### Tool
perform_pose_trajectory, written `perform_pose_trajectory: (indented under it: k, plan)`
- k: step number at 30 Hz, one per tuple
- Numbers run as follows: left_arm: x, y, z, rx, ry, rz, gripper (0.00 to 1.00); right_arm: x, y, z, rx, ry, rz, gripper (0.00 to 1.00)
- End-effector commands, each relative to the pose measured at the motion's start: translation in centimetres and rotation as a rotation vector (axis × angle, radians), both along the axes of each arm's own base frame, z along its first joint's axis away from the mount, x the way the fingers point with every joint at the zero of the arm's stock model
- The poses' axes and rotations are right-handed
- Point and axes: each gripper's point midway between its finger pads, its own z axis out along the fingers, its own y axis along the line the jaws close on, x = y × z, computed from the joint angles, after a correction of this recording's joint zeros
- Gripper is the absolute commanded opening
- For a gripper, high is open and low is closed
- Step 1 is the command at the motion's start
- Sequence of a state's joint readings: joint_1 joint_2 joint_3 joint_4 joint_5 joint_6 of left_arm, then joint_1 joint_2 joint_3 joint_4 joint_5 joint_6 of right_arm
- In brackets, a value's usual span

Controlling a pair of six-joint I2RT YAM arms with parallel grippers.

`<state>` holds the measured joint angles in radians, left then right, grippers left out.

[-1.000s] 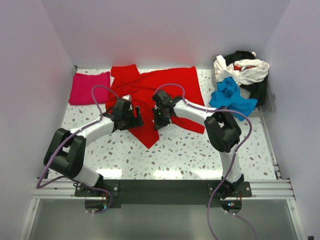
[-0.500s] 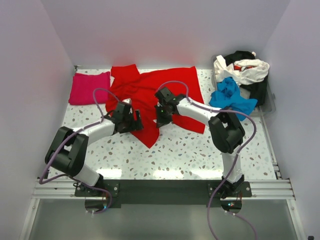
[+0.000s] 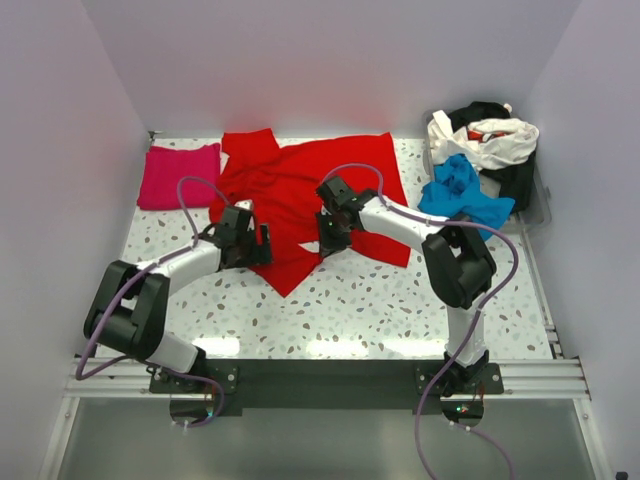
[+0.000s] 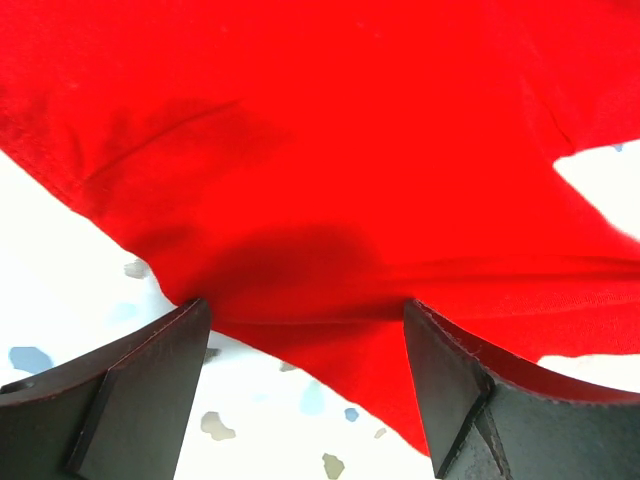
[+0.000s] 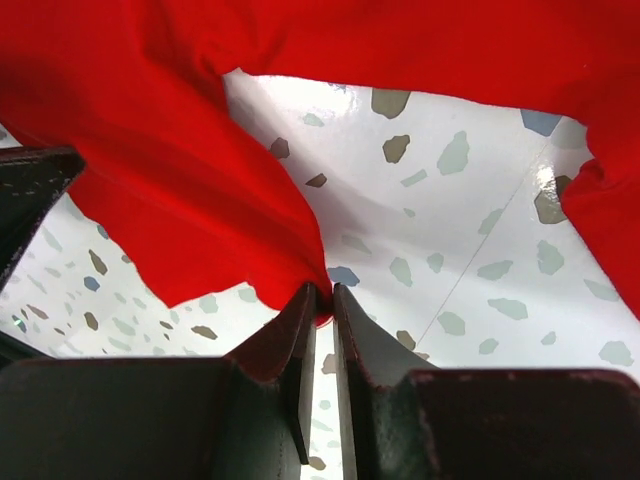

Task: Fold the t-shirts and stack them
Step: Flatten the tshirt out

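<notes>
Left jaws stand wide apart over the red t-shirt (image 3: 300, 180) on the speckled surface (image 3: 380, 300); right jaws, nearly together, seemingly pinch its fold.

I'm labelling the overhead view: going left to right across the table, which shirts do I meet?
Folded magenta-pink cotton t-shirt → spread bright red t-shirt → crumpled bright blue t-shirt. The white and black heap lies behind the blue one, so I leave it unordered.
</notes>
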<state>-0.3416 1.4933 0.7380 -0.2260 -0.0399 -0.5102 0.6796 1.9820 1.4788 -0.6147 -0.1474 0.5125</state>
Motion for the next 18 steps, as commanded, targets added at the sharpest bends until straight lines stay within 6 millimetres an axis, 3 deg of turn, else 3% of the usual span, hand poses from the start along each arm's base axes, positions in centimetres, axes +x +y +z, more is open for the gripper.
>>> perform_pose_trajectory:
  k: [1,5,8,11,13,15,18]
  plan:
    - [-1.5,2.9,-1.1,0.111,0.068,0.002,0.84,-0.1,-0.7,1.5,-0.006,-0.031,-0.008,0.16]
    - [-0.5,3.9,-0.5,0.148,0.049,-0.007,0.84,-0.5,-1.4,1.2,-0.032,-0.028,0.001,0.18]
    - [1.3,3.2,0.4,0.135,0.002,-0.065,0.87,-1.0,-2.0,0.4,-0.055,-0.018,0.013,0.26]
    - [3.4,2.5,2.0,0.134,-0.04,-0.107,0.88,-1.2,-2.1,0.1,-0.062,-0.008,0.013,0.32]
    - [4.9,1.8,4.2,0.115,-0.102,-0.119,0.89,-1.1,-2.0,0.4,-0.053,-0.014,0.011,0.36]
    - [5.4,1.1,6.2,0.088,-0.156,-0.132,0.9,-0.9,-1.8,0.7,-0.044,-0.02,0.009,0.38]
    - [3.9,0.8,7.8,0.087,-0.174,-0.127,0.93,-0.7,-1.7,1.0,-0.044,-0.026,0.009,0.4]
